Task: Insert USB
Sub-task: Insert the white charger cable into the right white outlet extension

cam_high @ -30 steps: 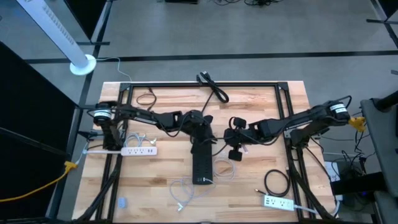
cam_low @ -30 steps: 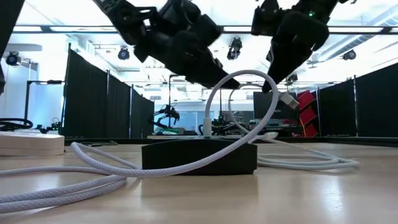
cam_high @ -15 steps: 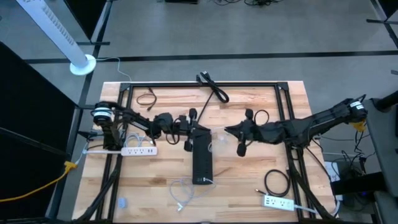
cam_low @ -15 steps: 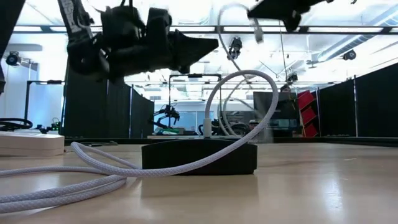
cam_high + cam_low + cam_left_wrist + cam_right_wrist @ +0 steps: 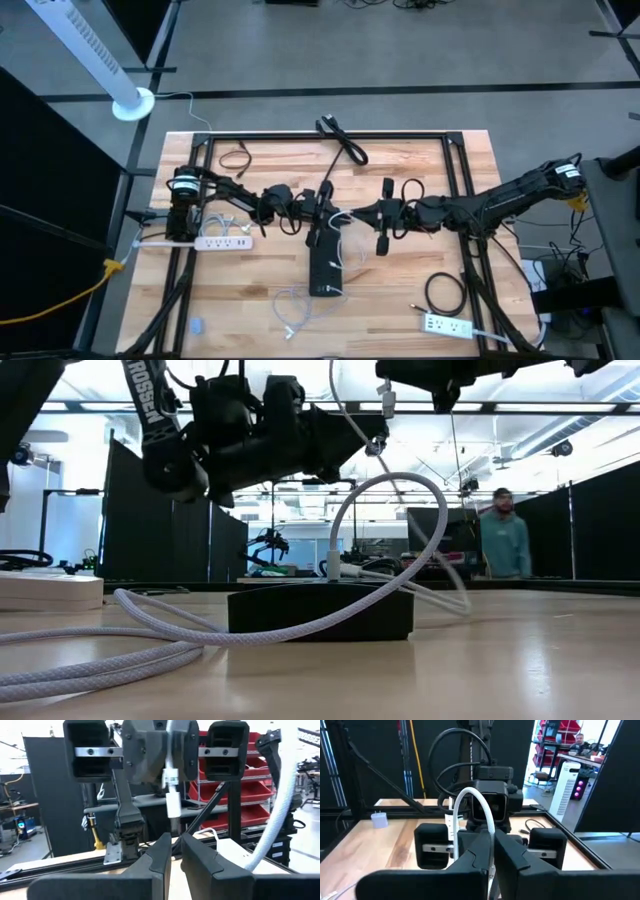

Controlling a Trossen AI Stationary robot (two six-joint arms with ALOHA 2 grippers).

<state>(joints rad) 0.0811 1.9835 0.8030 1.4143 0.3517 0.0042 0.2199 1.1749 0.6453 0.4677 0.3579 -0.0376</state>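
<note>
- While both arms reach in over the middle of the wooden table [image 5: 420, 160], their tips face each other just above it and close together.
- The right gripper [image 5: 490, 837] has its two fingers squeezed on the white cable [image 5: 470, 795].
- The USB plug [image 5: 173, 805] hangs down from that grip, up in the air, not in any socket.
- The left gripper [image 5: 172, 837] has its fingers almost together, with nothing between them. It points at the plug from just beside it.
- The black box [image 5: 320, 615] lies flat near the middle of the table, a little toward the front edge, below the two grippers.
- The white cable loops up over the box and more of it lies in curls on the wood around the box.
- One white power strip [image 5: 225, 241] lies near the left edge, and another power strip [image 5: 447, 325] lies by the front right corner.
- A coiled black cord [image 5: 445, 293] sits near that second strip, and a black lead [image 5: 340, 138] lies by the back edge.
- The floor [image 5: 400, 50] around the table is grey, and a tall white fan [image 5: 85, 45] stands on it past the back left corner.
- Black curtains [image 5: 180, 530] hang in the room behind, with bright lights above.
- A person [image 5: 505, 540] in a blue-green top stands far back in the room, and red bins [image 5: 260, 775] sit on shelves.
</note>
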